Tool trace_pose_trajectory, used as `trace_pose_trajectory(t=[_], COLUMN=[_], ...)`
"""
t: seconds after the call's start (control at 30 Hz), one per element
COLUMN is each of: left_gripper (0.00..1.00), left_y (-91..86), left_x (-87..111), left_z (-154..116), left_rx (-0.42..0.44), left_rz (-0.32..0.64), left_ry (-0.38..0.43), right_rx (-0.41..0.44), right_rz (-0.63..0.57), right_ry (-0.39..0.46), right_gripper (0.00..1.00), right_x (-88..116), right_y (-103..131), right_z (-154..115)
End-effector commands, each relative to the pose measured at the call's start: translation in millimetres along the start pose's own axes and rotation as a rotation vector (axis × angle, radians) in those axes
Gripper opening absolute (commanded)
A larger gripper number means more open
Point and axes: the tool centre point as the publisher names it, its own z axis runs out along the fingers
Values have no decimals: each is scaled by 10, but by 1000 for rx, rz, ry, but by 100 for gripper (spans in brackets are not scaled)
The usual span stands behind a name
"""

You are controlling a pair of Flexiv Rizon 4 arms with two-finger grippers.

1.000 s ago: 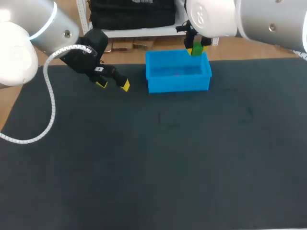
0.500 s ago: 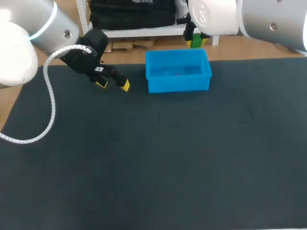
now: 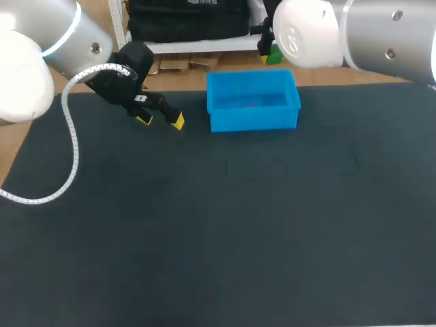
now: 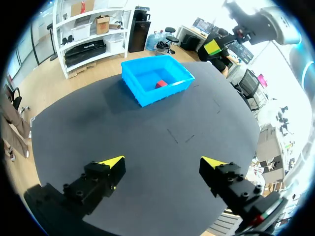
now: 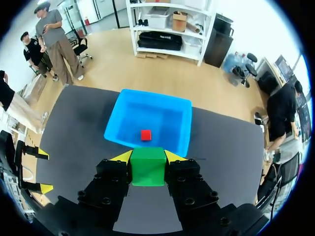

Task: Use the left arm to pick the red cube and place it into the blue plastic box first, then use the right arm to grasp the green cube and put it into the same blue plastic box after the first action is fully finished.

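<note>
While the right end effector [image 5: 147, 157] grips the green cube [image 5: 147, 166] between both fingers, high above the bench [image 3: 218, 238], the cube hangs near one wall of the blue plastic box [image 5: 120, 118] rather than over its middle. Letting go here could send it onto the rim or outside altogether. The head view hides most of that end effector behind the arm's own joint, so how far it stands past the box's far wall is hard to judge; it seems just beyond it. A drop from this height could also make the cube bounce, perhaps off the red cube [image 5: 145, 134] lying on the box floor, and hop out. The grip looks centred, so slipping seems the lesser worry. The left end effector [image 4: 162, 162] is open and empty, well apart beside the box, so a clash of arms looks unlikely unless one swings across.
</note>
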Motion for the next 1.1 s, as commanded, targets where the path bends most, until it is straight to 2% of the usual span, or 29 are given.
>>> trace_pose_trajectory(t=[0.03, 1.1], left_gripper=[100, 100], left_y=[2, 2], left_x=[-2, -2], left_z=[5, 5], left_rx=[0, 0], left_rz=[0, 0], left_ry=[-1, -1], right_rx=[-7, -42], right_rz=[-6, -56], right_ry=[-54, -64], right_gripper=[0, 0], right_x=[85, -199], right_y=[-25, 77], right_z=[11, 335])
